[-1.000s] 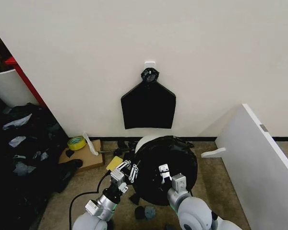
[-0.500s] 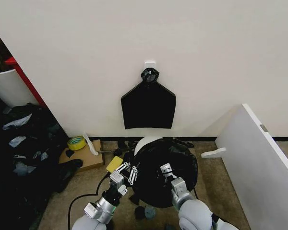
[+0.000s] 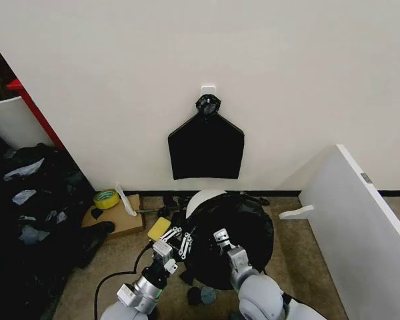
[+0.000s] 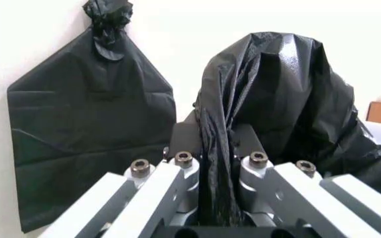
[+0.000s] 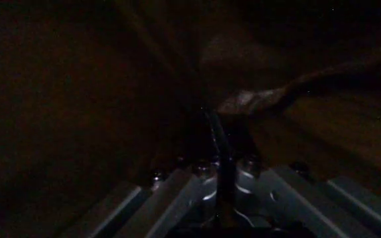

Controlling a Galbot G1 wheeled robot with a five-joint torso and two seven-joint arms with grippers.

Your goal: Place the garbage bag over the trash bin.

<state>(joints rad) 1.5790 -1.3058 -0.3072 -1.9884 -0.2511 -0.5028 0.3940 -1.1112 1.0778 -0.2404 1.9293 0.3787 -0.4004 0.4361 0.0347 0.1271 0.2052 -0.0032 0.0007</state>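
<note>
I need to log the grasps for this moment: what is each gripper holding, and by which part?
Both hold the garbage bag. The left gripper is shut on a gathered fold at the bag's left side; the right gripper pinches a thin pleat at its near side.

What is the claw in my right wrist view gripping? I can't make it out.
Observer: The right claw is pinching the garbage bag, a black bag draped over the trash bin on the floor by the wall.
Operator: Is the other claw helping?
Observer: Yes, the left claw is shut on a fold of the same bag at the bin's left side.
Operator: Is the bin fully covered?
Observer: No, a patch of its white top shows on the wall side.
</note>
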